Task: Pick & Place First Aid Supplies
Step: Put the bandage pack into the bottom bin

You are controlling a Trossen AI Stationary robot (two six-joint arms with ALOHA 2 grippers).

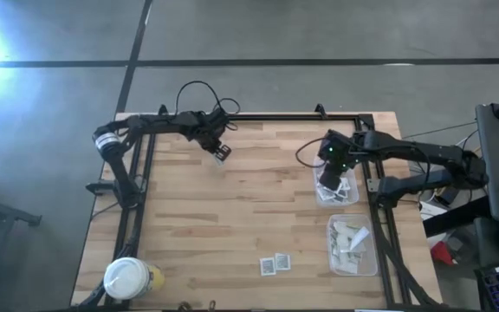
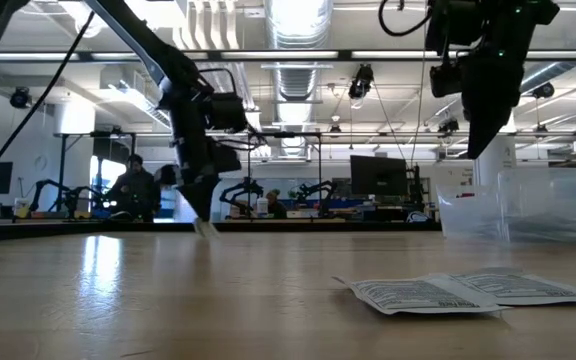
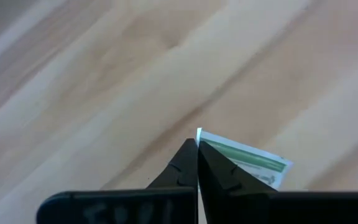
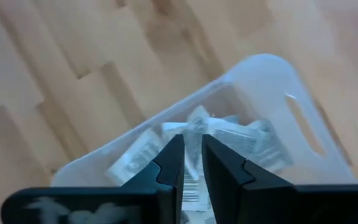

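Left gripper (image 3: 197, 146) pinches a thin green-and-white strip (image 3: 253, 163); right gripper (image 4: 191, 146), seemingly ajar, empty.

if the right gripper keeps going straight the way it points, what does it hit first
Probably the white packets piled in the clear tub right beneath it; the right gripper points down into that tub, though its height above them is unclear.

The square white packets (image 2: 468, 291) carry dark print too small to read.

Table (image 1: 232, 208) shows pale wood planks with a soft sheen; tubs (image 1: 353, 260) look like clear, slightly frosted plastic; packets (image 2: 438, 293) are flat, matt, papery; fingers (image 3: 185, 168) are matt black
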